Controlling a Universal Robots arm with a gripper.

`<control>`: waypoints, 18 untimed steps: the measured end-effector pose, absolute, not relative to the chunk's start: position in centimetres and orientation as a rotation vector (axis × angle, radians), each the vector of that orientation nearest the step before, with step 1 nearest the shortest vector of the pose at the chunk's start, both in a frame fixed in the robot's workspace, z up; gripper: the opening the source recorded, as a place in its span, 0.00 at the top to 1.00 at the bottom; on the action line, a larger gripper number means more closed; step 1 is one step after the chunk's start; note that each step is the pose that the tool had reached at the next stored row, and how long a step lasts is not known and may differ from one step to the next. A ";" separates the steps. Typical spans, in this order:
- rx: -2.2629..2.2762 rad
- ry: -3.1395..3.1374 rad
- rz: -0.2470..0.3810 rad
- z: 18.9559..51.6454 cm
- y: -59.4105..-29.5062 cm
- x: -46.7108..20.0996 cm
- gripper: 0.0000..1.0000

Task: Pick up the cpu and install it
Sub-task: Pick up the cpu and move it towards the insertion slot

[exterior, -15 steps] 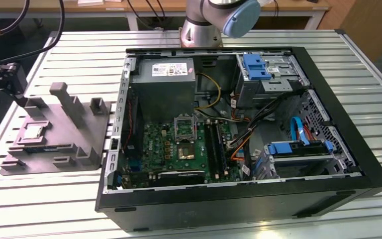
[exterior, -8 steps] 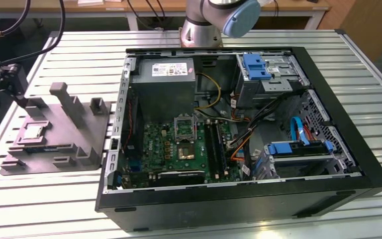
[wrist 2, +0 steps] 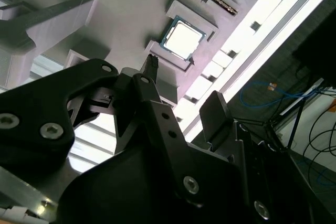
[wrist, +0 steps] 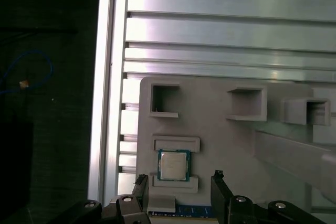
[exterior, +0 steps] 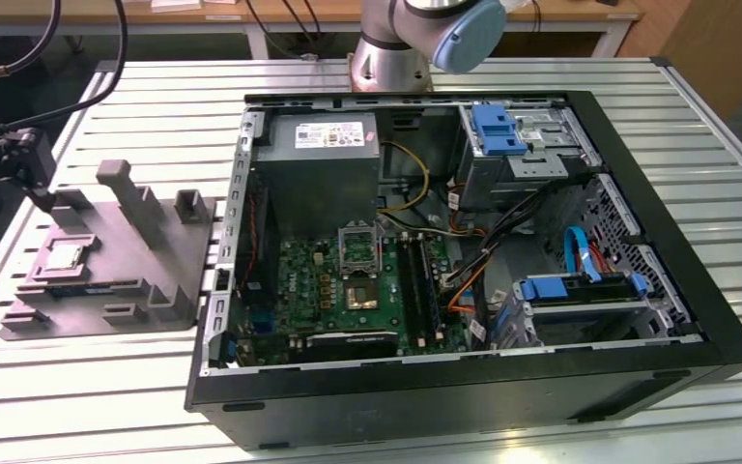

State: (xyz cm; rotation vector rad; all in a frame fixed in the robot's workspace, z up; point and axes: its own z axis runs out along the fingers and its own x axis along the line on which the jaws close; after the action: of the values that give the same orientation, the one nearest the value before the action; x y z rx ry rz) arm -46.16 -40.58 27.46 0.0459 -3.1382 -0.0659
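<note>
Pick-up step, approach: black two-fingered pincer (wrist: 178,182), spread open and empty, hovering over the small flat square silvery-grey cpu (wrist: 174,164), seated in the grey moulded tray (wrist: 220,135) just ahead of its fingertips; the grasp likely needs centring.

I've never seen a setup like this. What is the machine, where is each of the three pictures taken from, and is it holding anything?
The machine is a single robot arm standing on a slatted metal table. The exterior view comes from a camera off the arm that looks down on the whole scene. It shows an open computer case and, on the exterior view's left, a grey moulded tray. Both wrist views come from cameras riding on the arm, looking past its gripper. The small silvery square in the tray is the cpu, the chip to be installed. The gripper's two fingers stand apart over it and hold nothing; the cpu lies in its tray pocket.
</note>
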 end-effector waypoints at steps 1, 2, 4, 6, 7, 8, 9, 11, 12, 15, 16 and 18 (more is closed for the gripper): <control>0.046 -3.138 -0.066 27.4 -40.6 -46.2 0.41; 0.046 -3.138 -0.066 27.4 -40.7 -46.2 0.41; 0.046 -3.138 -0.066 27.4 -40.7 -46.2 0.41; 0.046 -3.138 -0.066 27.3 -40.7 -46.2 0.41; 0.046 -3.138 -0.066 27.3 -40.7 -46.2 0.41; 0.046 -3.138 -0.066 27.3 -40.7 -46.2 0.41; 0.046 -3.138 -0.066 27.3 -40.7 -46.2 0.41; 0.046 -3.138 -0.066 27.3 -40.7 -46.2 0.41; 0.046 -3.138 -0.066 27.3 -40.7 -46.2 0.41; 0.046 -3.138 -0.066 27.2 -40.7 -46.1 0.41; 0.046 -3.138 -0.066 27.2 -40.7 -46.1 0.41; 0.047 -3.138 -0.066 27.0 -40.8 -46.1 0.41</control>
State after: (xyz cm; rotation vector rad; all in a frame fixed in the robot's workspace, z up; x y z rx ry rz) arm -46.10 -40.76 26.98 0.0469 -3.1383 -0.0661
